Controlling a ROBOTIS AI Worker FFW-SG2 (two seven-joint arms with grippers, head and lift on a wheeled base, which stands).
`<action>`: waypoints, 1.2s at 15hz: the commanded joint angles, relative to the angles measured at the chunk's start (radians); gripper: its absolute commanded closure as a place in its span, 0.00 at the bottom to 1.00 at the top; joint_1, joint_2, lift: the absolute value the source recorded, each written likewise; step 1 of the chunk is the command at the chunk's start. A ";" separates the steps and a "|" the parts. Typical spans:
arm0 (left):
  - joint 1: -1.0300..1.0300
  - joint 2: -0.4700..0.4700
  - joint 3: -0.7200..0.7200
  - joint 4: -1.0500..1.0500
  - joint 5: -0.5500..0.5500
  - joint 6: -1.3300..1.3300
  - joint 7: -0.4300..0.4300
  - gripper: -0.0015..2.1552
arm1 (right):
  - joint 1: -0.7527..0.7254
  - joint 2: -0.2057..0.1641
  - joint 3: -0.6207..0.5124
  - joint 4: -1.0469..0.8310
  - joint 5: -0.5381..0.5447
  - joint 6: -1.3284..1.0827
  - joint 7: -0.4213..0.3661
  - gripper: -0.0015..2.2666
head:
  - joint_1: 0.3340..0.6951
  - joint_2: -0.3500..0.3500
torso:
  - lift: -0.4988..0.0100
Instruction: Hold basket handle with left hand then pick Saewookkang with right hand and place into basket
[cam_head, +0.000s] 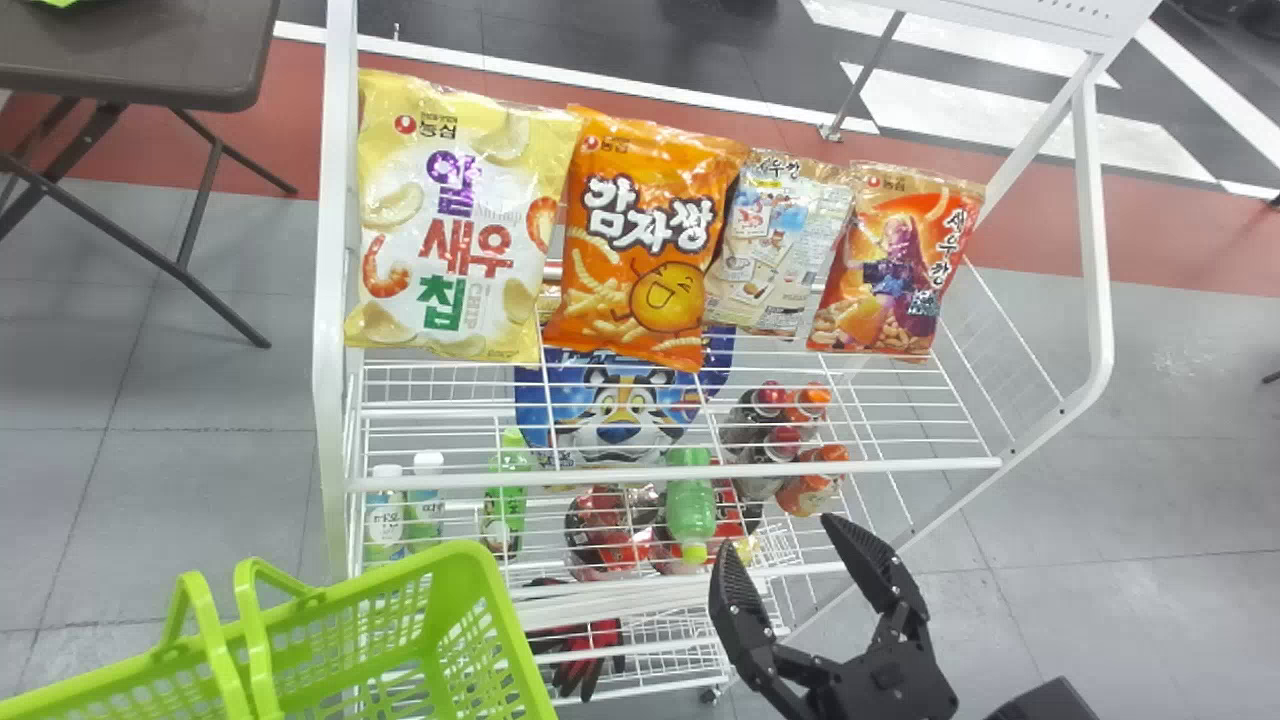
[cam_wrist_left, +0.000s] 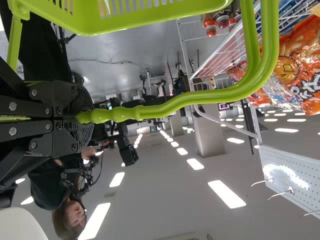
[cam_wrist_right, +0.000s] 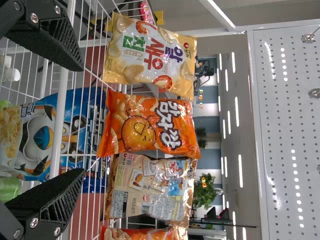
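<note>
While the right claw (cam_head: 779, 545) gapes wide and empty, the upright Saewookkang bag (cam_head: 893, 265) stands beyond it, slightly to the robot's right.

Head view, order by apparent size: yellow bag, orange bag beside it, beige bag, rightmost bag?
1. Yellow bag
2. Orange bag
Unranked: beige bag and rightmost bag, both smaller but too alike to order.

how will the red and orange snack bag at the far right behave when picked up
The red-orange bag will likely flex, given its wrinkled film edges. The snacks pictured on it suggest it's light and could crush if squeezed hard. Its glossy surface may be slippery.
</note>
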 joint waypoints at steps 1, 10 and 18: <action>0.005 0.000 -0.003 0.000 0.000 0.032 -0.010 1.00 | 0.003 0.000 -0.003 0.003 -0.003 -0.017 0.000 0.04 | 1.00 0.00 | 0.95; 0.014 0.000 -0.003 -0.001 0.002 0.032 -0.010 1.00 | -0.003 0.005 -0.025 0.003 -0.058 0.020 -0.009 0.04 | 1.00 0.00 | 0.95; 0.020 0.003 -0.007 -0.010 0.002 0.032 -0.010 1.00 | -0.274 0.002 -0.215 -0.023 -0.084 0.474 0.003 0.03 | 1.00 0.00 | 0.95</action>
